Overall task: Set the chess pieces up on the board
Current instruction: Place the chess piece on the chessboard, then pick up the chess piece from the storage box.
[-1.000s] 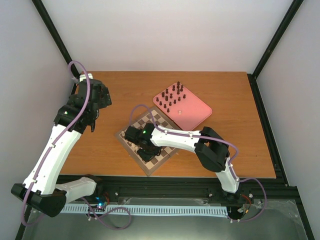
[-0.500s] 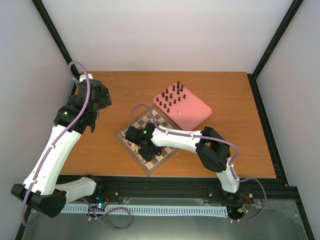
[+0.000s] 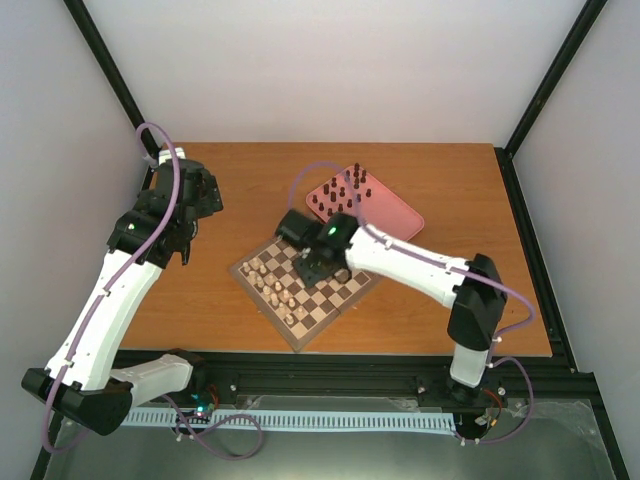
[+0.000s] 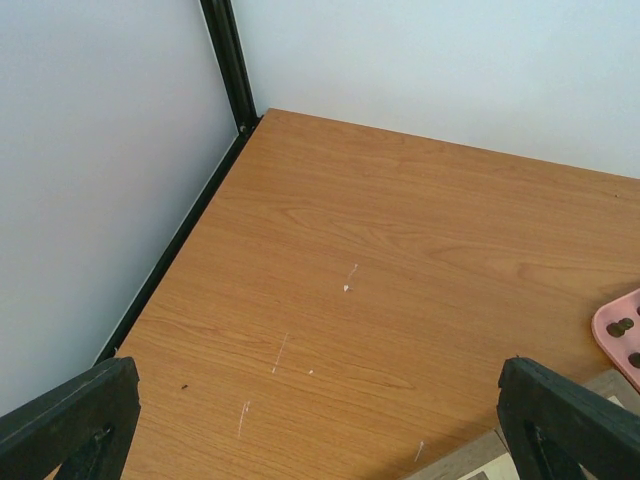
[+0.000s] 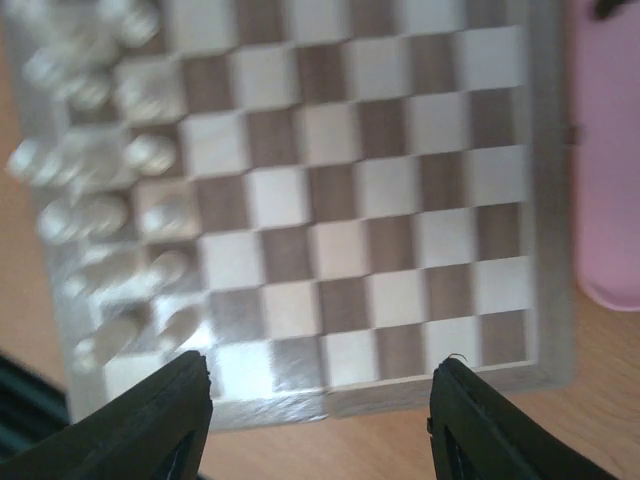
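Checkered brown-and-tan board (image 5: 340, 200), cream pieces (image 5: 100, 210) lining one edge, left tool (image 4: 318, 372), right tool (image 5: 320, 368) spread apart

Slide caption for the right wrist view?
Open right gripper over checkered wooden chessboard, cream chess pieces lined along one edge, pink tray beside it.

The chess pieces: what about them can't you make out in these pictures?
- Cream pieces: blurred in the right wrist view, too small from the top; kinds unclear.
- Dark pieces: too small from the top; the right arm overlaps the pink tray, count unsure.
- Same tray: cut off by the left wrist view's right edge.
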Controlling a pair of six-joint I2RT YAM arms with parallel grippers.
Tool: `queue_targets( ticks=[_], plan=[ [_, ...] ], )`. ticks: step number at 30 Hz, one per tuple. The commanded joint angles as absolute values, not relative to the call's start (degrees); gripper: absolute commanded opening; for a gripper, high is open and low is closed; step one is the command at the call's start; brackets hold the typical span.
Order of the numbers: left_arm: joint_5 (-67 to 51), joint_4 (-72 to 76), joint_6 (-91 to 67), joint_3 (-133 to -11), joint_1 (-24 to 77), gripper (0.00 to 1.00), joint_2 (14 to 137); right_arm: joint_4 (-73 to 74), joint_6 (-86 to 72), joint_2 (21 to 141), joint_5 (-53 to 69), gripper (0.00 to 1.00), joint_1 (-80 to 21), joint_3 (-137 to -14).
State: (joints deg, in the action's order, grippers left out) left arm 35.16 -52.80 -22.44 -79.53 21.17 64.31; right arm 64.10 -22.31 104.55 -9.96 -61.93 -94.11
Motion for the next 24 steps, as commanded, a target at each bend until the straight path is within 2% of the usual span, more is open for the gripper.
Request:
queue_targets(
  ticks=[1, 11, 24],
  plan=[
    [35.4, -53.3, -22.7, -81.0, 21.4, 1.00, 63.5, 64.9, -22.4, 103.6, -11.6, 0.61, -50.3, -96.3],
    [33.3, -53.7, -22.5, -81.5, 21.5, 1.00, 63.5, 61.6, -20.3, 120.7, -7.8, 0.64, -32.2, -108.4],
    [34.3, -54.2, -22.6, -80.4, 21.4, 1.00, 63.7, 61.9, -15.5, 132.7, -3.5, 0.56, -27.3, -118.2]
  ],
)
